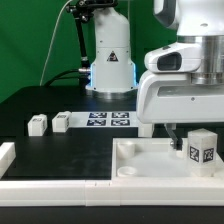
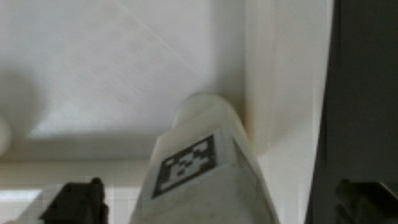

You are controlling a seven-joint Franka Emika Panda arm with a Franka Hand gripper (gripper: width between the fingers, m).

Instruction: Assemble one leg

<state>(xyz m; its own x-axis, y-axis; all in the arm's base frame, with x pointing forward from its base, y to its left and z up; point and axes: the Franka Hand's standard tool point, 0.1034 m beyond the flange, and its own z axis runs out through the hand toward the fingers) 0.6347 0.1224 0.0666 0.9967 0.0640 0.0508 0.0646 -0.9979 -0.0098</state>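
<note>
A white leg [image 1: 203, 150] with a square tag stands upright on the large white top [image 1: 140, 150] at the exterior view's right. My gripper [image 1: 188, 140] hangs right over it. In the wrist view the leg [image 2: 210, 160] rises between the two dark fingers [image 2: 80, 203], with a gap on each side, so the jaws stand open around it without touching. The top's pale surface [image 2: 125, 70] fills the view behind the leg. Two more legs [image 1: 37, 123] [image 1: 62, 121] lie on the black table at the left.
The marker board [image 1: 108, 119] lies in the middle in front of the robot base [image 1: 110, 60]. A white L-shaped rail [image 1: 12, 165] runs along the front left edge. A round socket [image 1: 127, 170] sits in the top's near corner.
</note>
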